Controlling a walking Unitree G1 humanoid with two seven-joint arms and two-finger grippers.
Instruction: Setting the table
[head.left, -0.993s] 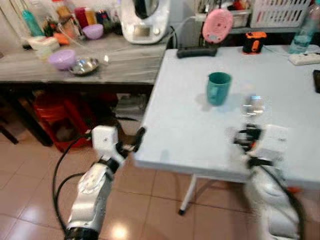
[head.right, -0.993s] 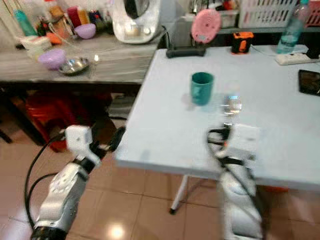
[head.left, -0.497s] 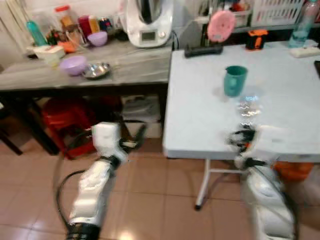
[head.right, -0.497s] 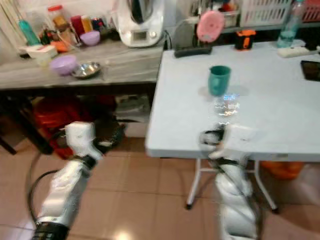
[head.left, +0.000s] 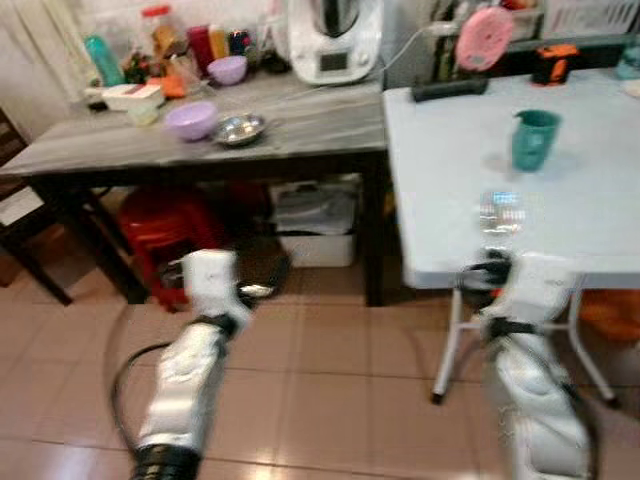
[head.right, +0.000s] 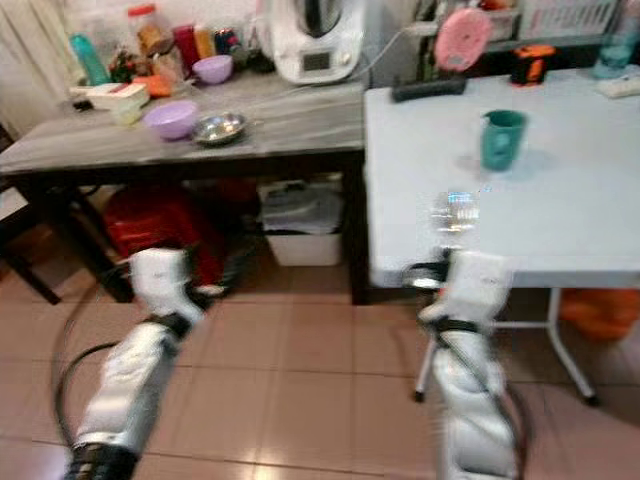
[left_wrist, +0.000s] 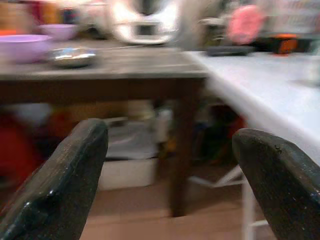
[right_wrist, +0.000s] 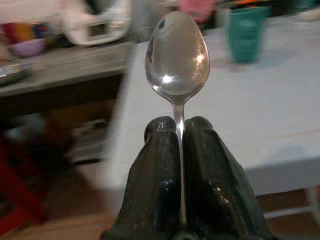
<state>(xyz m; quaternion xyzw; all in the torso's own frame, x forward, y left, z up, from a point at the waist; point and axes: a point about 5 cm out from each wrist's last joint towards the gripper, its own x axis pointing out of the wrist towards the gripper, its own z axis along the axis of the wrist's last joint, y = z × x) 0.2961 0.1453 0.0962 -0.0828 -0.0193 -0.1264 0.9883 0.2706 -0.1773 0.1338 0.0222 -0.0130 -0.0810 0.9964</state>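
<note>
My right gripper (right_wrist: 178, 126) is shut on the handle of a steel spoon (right_wrist: 177, 54), which stands upright with its bowl up. In the eye views the spoon (head.left: 502, 211) is a blurred glint above the right wrist, over the near edge of the white table (head.left: 447, 170). A teal cup (head.left: 533, 139) stands further back on that table. My left gripper (left_wrist: 170, 150) is open and holds nothing. It is held a little above table height over the tiled floor in front of the grey wooden side table (head.left: 310, 122).
On the side table stand a purple bowl (head.left: 189, 119), a steel bowl (head.left: 240, 128), a white kitchen machine (head.left: 335, 38) and several jars. Under it are a red stool (head.left: 168, 222) and a white box (head.left: 314, 220). A dark chair (head.left: 25, 215) is at the far left.
The whole picture has shifted: the camera has backed away and turned left, so the white table now lies to the right. The spoon stays held in the right gripper.
</note>
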